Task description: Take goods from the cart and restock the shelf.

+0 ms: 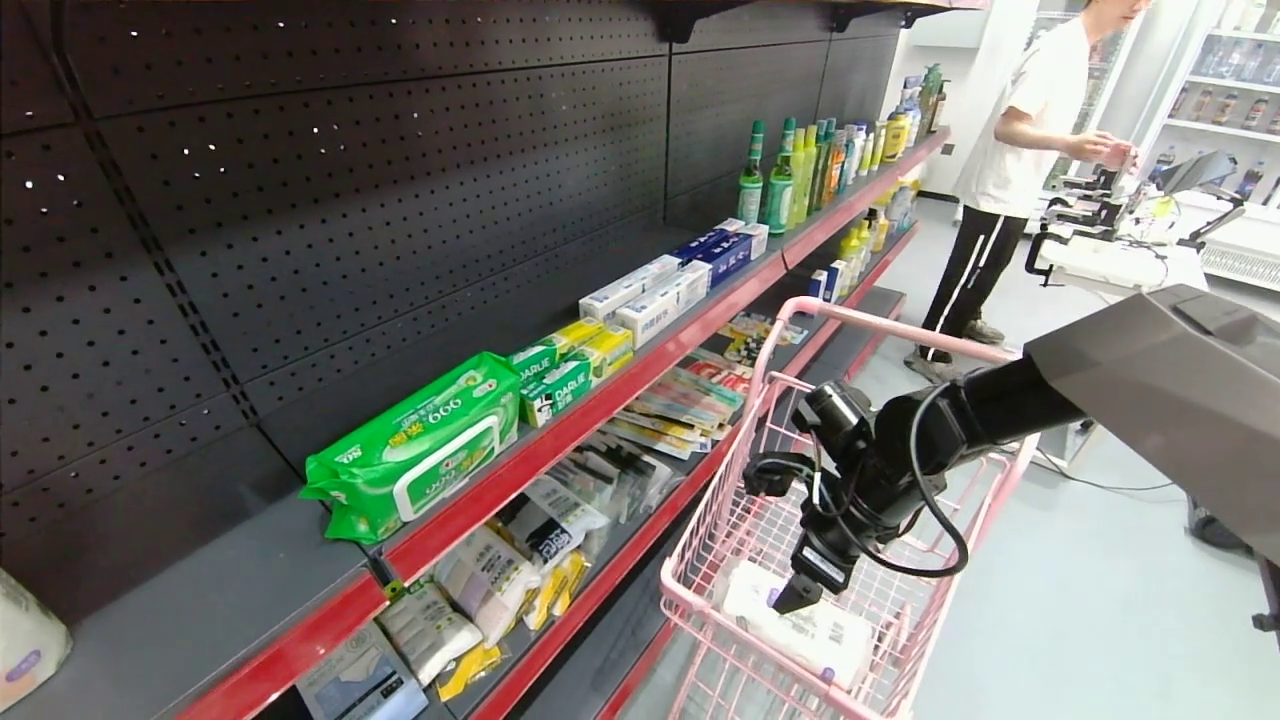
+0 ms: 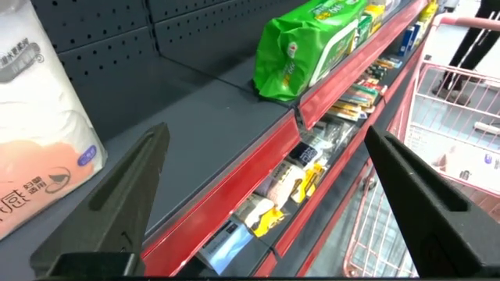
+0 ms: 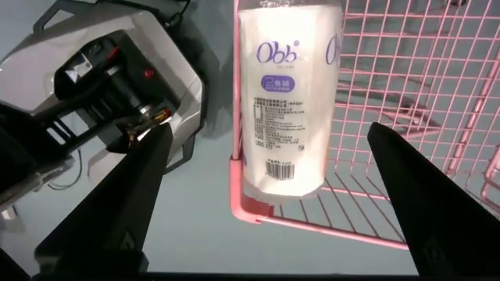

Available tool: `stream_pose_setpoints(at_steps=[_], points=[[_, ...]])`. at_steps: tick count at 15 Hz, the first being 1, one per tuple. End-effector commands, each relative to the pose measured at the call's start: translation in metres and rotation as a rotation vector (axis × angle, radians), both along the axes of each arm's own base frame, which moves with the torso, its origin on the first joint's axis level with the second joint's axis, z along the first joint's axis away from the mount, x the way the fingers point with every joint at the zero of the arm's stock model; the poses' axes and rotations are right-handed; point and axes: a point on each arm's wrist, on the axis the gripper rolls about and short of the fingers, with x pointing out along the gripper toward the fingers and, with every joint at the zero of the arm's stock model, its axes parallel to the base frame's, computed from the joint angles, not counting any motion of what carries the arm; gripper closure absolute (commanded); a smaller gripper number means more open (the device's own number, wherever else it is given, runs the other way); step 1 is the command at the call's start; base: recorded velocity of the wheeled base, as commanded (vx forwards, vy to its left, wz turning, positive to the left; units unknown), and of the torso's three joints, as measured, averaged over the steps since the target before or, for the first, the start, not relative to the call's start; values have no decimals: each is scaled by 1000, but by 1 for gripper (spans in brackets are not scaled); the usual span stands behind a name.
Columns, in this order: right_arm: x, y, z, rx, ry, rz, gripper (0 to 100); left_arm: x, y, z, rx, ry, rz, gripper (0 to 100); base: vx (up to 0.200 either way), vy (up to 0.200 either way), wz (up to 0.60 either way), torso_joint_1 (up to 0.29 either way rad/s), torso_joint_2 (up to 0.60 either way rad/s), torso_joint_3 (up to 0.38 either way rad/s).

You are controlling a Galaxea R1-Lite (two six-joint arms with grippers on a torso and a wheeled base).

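Observation:
A white paper-roll pack (image 1: 800,625) lies in the pink wire cart (image 1: 880,335). My right gripper (image 1: 792,600) hangs just above that pack inside the cart, open and holding nothing. In the right wrist view the pack (image 3: 289,94) lies against the cart's wall (image 3: 406,101), ahead of the gripper (image 3: 273,234) and between its spread fingers. My left gripper (image 2: 266,234) stands open and empty over the grey shelf board (image 2: 195,133). A second white roll pack (image 2: 39,133) stands on that board beside it and shows at the shelf's near end (image 1: 25,640).
A green wipes pack (image 1: 415,445) lies farther along the shelf (image 1: 200,600), then toothpaste boxes (image 1: 570,365) and bottles (image 1: 790,170). Bare board lies between the white pack and the wipes. Packets (image 1: 520,560) fill the lower shelf. The cart stands close to the red shelf edge.

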Motion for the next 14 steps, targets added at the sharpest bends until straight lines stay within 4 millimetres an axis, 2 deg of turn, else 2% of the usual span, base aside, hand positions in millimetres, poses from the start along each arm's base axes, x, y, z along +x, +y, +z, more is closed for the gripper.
stream_pose_setpoints(at_steps=[1, 9, 14], points=[[1, 1, -4, -5, 4, 12, 0, 0, 0, 0, 0, 0, 0, 0, 0, 0, 0, -46, 90, 56], [8, 5, -11, -13, -6, 51, 0, 0, 0, 0, 2, 0, 0, 0, 0, 0, 0, -59, 142, 79], [9, 16, -16, -12, -5, 78, 0, 0, 0, 0, 2, 0, 0, 0, 0, 0, 0, -99, 225, 133]])
